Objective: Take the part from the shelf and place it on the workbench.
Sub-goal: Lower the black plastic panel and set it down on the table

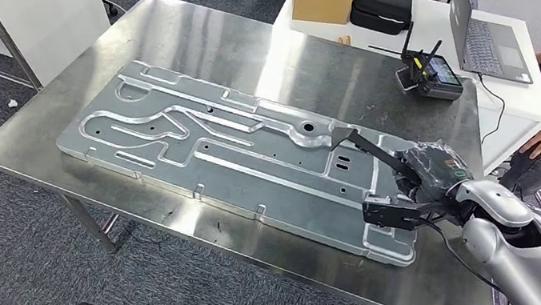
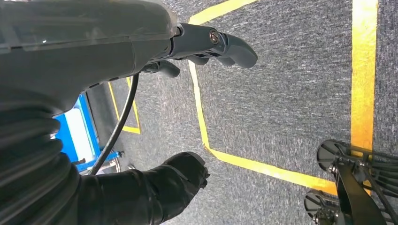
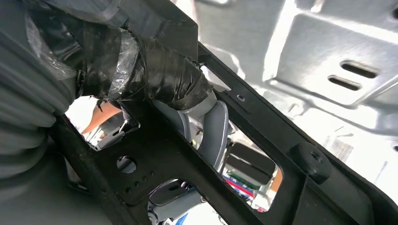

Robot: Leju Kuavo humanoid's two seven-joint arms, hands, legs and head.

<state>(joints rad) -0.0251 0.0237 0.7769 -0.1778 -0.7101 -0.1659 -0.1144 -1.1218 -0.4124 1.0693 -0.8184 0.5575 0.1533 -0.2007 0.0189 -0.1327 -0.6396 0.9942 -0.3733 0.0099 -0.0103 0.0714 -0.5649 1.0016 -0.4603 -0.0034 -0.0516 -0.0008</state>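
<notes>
R hand (image 1: 427, 194) holds the black frame part (image 1: 384, 211), fingers (image 3: 206, 126) wrapped round a bar, low over the counter (image 1: 425, 285) at the near right end of the big stamped metal panel (image 1: 234, 155). Placing step, I'd say; next: lower, then let go (gently). L hand (image 2: 206, 47) hangs over floor, fingers curled, holding nothing.

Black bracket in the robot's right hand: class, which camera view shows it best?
The head view: the black bracket shows at both ends, its middle hidden, held by the right hand over the metal panel. The right wrist view shows a close-up portion; the left wrist view shows floor.
</notes>
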